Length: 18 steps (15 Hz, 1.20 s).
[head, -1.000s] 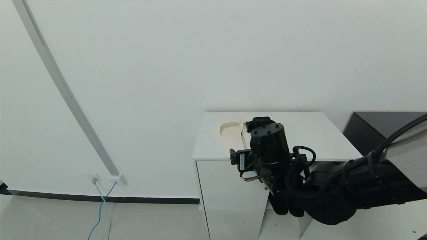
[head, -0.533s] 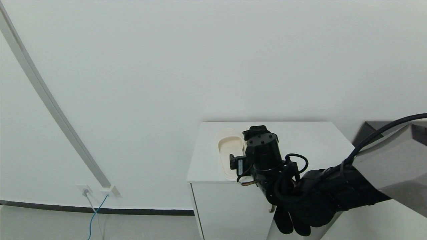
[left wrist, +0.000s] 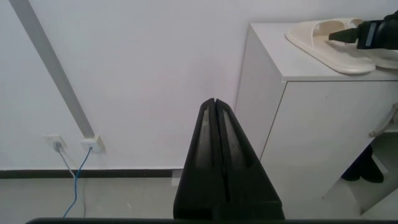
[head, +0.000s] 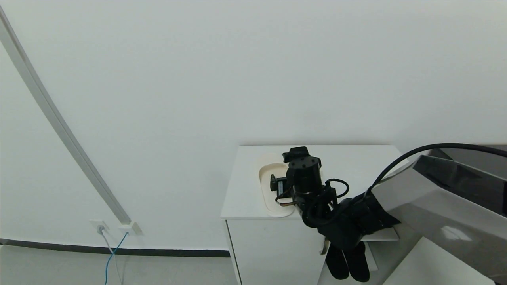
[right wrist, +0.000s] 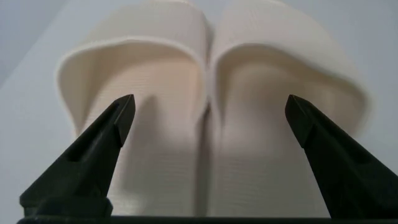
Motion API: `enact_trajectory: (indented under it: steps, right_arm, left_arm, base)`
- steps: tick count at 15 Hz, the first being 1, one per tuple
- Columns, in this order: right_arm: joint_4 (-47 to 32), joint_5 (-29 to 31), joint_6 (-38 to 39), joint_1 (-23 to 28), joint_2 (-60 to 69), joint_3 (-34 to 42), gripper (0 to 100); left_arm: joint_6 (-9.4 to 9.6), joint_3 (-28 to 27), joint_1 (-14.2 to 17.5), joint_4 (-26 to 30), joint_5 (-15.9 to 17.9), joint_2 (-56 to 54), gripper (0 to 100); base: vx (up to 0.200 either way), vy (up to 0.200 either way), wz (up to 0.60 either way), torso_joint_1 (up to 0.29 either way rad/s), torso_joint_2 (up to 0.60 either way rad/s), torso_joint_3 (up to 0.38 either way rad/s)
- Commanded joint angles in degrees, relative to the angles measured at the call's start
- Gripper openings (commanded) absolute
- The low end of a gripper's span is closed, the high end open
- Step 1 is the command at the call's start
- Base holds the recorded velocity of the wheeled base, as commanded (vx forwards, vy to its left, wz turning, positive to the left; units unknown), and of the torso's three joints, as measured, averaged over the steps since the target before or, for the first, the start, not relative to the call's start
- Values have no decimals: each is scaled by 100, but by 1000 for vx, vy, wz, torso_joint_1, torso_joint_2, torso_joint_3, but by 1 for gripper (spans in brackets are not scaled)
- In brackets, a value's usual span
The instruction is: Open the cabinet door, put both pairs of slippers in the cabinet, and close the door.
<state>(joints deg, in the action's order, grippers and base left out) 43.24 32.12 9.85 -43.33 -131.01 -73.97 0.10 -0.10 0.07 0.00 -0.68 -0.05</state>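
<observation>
Because the pair of cream slippers [right wrist: 161, 143] sits side by side on the cabinet's [head: 269, 245] top, toes pointing away from the robot and inner edges touching, 1 grasp can take both at once. That seems to be why the right end effector [right wrist: 209, 107] is held as it is: its 2 fingers are spread wide, 1 over the foot opening of each slipper, with nothing pinched between them yet. From the head view the right wrist hangs directly over the pair, near the front edge of the top, so the approach is from above and behind the heels.

The left end effector [left wrist: 214, 102] has its fingers pressed together on nothing. It is parked low and well apart from the cabinet, on the side toward the wall, probably to keep clear of the working arm and the door.

Below the right arm the cabinet's right side looks open: a shelf edge and a metal handle [head: 324, 247] show, and a dark pair of slippers [head: 348, 263] lies low inside, toes inward. I judge that 1 pair is already stowed and the cream pair is the 1 left to move before the door is shut.

The next move calls for lowering a little and squeezing evenly, so the soft uppers press together and neither slipper slides out.
</observation>
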Motion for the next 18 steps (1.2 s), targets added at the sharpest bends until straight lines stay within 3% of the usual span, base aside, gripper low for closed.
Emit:
enact_trajectory:
  steps: [1, 8, 9, 18]
  right_arm:
    - [0, -31, -80, 123, -337, -363, 100]
    - [-26, -118, -97, 325, -662, -1014, 100]
    - [-17, -118, -97, 325, -662, -1014, 0]
    - [-17, -127, -97, 325, -302, -821, 0]
  left_arm:
    - [-19, 1, 1, 0, -2, 5, 0]
    - [-27, 1, 1, 0, -2, 5, 0]
    - [-27, 1, 1, 0, -2, 5, 0]
    - [-27, 1, 1, 0, -2, 5, 0]
  base:
    - [0, 0, 0, 0, 0, 0]
    - [0, 0, 0, 0, 0, 0]
    - [0, 0, 0, 0, 0, 0]
    - [0, 0, 0, 0, 0, 0]
